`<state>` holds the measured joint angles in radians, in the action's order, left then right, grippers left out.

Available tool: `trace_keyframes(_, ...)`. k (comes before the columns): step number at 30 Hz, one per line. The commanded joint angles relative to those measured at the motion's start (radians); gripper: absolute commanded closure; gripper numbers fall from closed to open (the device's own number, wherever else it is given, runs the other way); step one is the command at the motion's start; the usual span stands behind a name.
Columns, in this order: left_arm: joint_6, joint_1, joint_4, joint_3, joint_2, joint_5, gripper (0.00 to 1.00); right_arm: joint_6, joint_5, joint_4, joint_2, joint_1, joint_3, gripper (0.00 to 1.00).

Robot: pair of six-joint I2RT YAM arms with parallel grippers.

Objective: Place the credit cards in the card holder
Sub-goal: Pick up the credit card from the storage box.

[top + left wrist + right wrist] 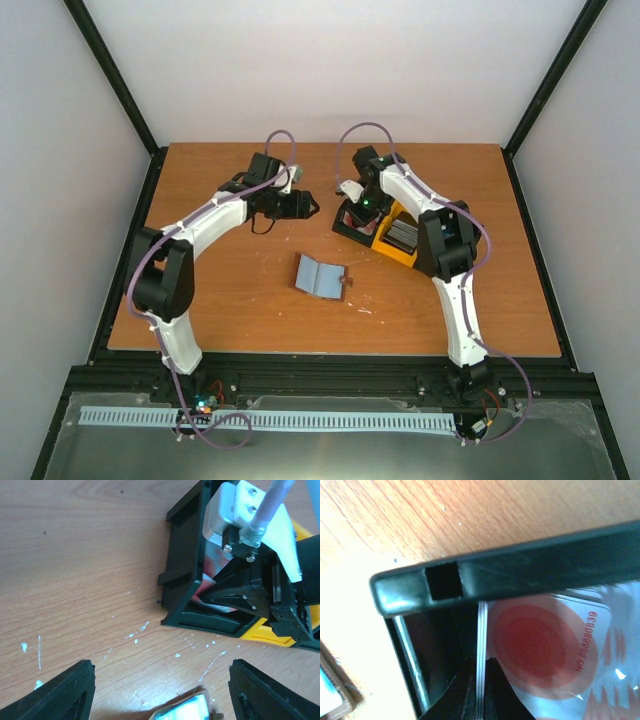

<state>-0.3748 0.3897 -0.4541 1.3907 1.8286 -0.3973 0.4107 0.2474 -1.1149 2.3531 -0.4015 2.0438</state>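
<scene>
Wooden table [230, 300], right pincer [480, 692] down in black bin [520, 575], clamped on credit card [481, 640], left pincer [161, 680] apart.

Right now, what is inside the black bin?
A white card with red circles is in the black bin, and the right gripper is shut on a card edge beside it. Whether more cards lie beneath cannot be seen: card and gripper cover the floor.
</scene>
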Motion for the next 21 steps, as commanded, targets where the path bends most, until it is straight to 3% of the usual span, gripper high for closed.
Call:
trace_keyframes(1, -0.002, -0.009, 0.101, -0.016, -0.083, -0.058, 0.24, -0.012, 0.065, 0.018, -0.115, 0.044, 0.027, 0.97)
trace_keyframes(8, -0.054, -0.009, 0.231, -0.055, -0.116, -0.170, 0.19, -0.059, 0.299, 0.052, -0.179, 0.121, -0.006, 0.97)
trace_keyframes(11, -0.075, -0.009, 0.262, -0.045, -0.102, -0.204, 0.19, -0.127, 0.330, 0.126, -0.236, 0.139, -0.056, 0.97)
trace_keyframes(21, -0.253, -0.009, 0.376, 0.094, 0.066, -0.411, 0.14, -0.694, 0.362, 0.301, -0.343, 0.212, -0.237, 0.97)
